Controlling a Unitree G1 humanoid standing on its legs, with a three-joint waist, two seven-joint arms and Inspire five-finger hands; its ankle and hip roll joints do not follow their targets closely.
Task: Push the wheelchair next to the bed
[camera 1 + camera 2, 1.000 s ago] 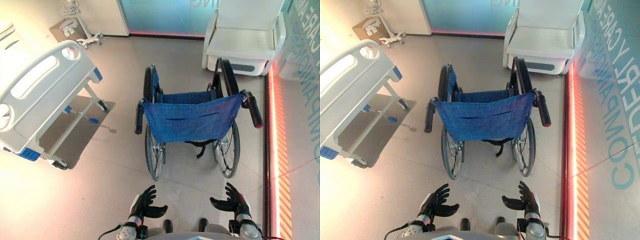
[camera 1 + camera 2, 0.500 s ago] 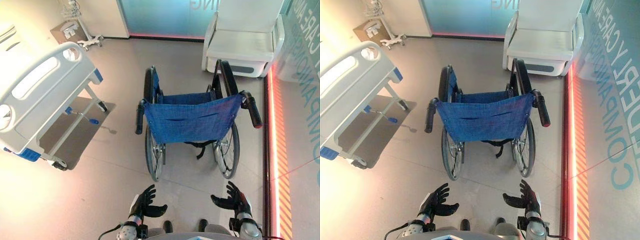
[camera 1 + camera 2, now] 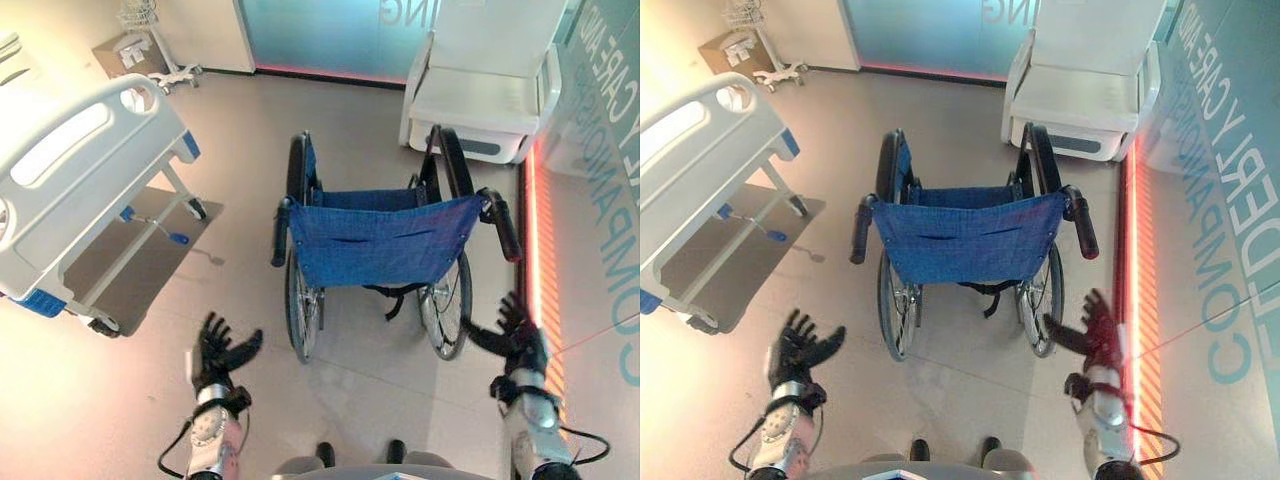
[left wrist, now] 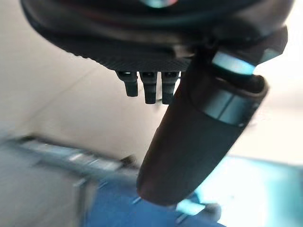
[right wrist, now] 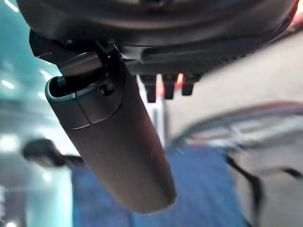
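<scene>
Both hands, left [image 3: 215, 347] and right [image 3: 512, 327], show spread fingers; each should probably close squarely on a wheelchair [image 3: 378, 240] handle before pushing toward the bed [image 3: 75, 190].

The wheelchair [image 3: 380, 240], with a blue fabric back and seat, black push handles and spoked wheels, stands upright on the floor ahead of and between both hands, its back toward them, untouched. The white bed [image 3: 75, 190] with blue corners lies beyond the left hand [image 3: 215, 350], well apart.
</scene>
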